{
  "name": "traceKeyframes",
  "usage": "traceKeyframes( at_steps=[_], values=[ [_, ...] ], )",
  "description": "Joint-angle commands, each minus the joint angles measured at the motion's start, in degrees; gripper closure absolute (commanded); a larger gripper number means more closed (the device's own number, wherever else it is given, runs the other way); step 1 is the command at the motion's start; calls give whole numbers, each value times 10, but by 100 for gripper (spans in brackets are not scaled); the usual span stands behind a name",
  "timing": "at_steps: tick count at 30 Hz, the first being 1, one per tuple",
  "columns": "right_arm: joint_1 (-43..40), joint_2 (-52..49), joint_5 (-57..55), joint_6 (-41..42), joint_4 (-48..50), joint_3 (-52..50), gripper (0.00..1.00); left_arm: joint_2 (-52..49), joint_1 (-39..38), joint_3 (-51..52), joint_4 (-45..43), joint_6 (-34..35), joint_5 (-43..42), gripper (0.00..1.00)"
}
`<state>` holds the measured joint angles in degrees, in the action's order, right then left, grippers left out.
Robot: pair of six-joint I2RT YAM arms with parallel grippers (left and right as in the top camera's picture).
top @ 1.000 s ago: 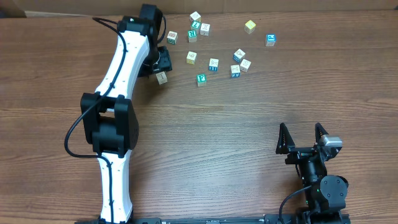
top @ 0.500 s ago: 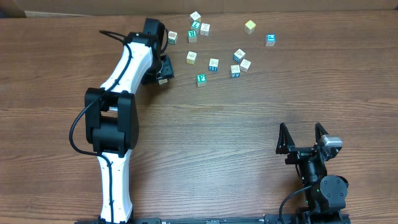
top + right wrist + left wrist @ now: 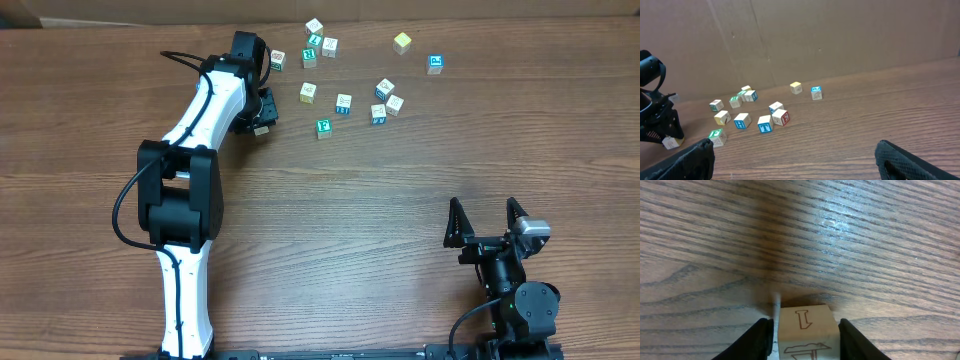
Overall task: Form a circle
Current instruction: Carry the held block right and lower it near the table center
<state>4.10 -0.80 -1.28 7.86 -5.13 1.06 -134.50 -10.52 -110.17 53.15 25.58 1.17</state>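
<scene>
Several small alphabet cubes (image 3: 343, 103) lie scattered at the far middle of the wooden table, among them a green-faced cube (image 3: 323, 127); no circle is in view. My left gripper (image 3: 262, 125) reaches to the left end of the scatter. It is closing on a cream cube (image 3: 805, 332) that rests on the table, with a black finger (image 3: 760, 339) at each side. The same cube (image 3: 670, 142) shows under the left arm in the right wrist view. My right gripper (image 3: 485, 208) sits near the front right, open and holding nothing, far from the cubes (image 3: 765, 124).
A cardboard wall (image 3: 805, 40) closes off the back of the table just behind the cubes. The white left arm (image 3: 195, 130) stretches from the front left edge up to the cubes. The right arm's base (image 3: 520, 300) sits at the front right.
The left gripper shifted slightly onto the cream cube and its fingers closed in on it. The other cubes and the right arm have not moved.
</scene>
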Motion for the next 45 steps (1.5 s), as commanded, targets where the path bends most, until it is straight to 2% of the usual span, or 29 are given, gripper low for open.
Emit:
traceKeyframes(
  at_steps=[1,4,6,14,25,30,39,45],
  values=[
    [-3,6,5,-8,3,-6,0,-3,-2,2,2,2,7,67],
    [-3,6,5,-8,3,-6,0,-3,-2,2,1,2,7,73],
    [-3,6,5,-8,3,-6,0,-2,-2,2,5,2,7,72],
    [-3,6,5,-8,3,-6,0,42,-2,-3,66,-38,7,82],
    [-3,6,5,-8,3,-6,0,189,-2,-3,206,-38,-55,81],
    [-3,6,5,-8,3,-6,0,243,-10,-3,274,-45,-57,81],
    [-3,6,5,-8,3,-6,0,259,-63,1,358,-50,-56,80],
    [-3,6,5,-8,3,-6,0,259,-134,19,362,-45,-56,79]
  ],
)
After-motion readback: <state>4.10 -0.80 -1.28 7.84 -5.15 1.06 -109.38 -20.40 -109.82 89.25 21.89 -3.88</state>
